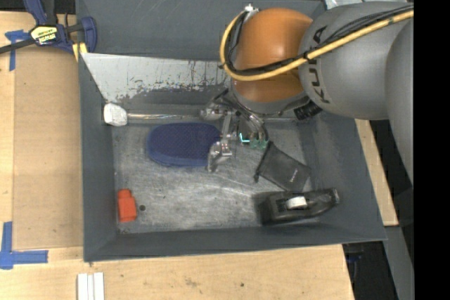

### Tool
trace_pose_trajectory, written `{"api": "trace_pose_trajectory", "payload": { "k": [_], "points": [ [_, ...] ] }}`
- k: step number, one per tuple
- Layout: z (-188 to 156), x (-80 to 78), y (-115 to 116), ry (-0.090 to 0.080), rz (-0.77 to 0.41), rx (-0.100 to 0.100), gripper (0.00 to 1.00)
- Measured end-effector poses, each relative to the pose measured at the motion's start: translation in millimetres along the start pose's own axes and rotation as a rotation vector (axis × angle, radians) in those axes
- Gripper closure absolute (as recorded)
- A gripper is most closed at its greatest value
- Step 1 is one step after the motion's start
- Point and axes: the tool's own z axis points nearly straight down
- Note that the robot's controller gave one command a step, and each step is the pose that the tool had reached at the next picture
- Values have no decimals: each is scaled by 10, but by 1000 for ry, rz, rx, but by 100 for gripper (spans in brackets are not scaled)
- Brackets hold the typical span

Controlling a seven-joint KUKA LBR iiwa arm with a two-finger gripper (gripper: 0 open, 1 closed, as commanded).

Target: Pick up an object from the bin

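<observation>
Arm (358, 60) from right, end effector (223, 146) low.

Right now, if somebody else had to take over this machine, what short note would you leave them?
Gripper: low in the bin, at the view's right end of the blue oval pad. I cannot tell whether it has a grip on it.
Things: the blue oval pad lies mid-floor, a white lump at the back left, a small orange block at the front left, a flat black pouch just right of the gripper, and a black tape dispenser at the front right.
Done: nothing is lifted; everything lies on the floor.
Left: grasp one thing and lift it out.
</observation>
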Motion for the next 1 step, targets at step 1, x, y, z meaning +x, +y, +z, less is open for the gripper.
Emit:
{"api": "trace_pose_trajectory", "payload": {
  "k": [1],
  "points": [
    [798, -319, -178, -9, 82, -1, 0]
  ]
}}
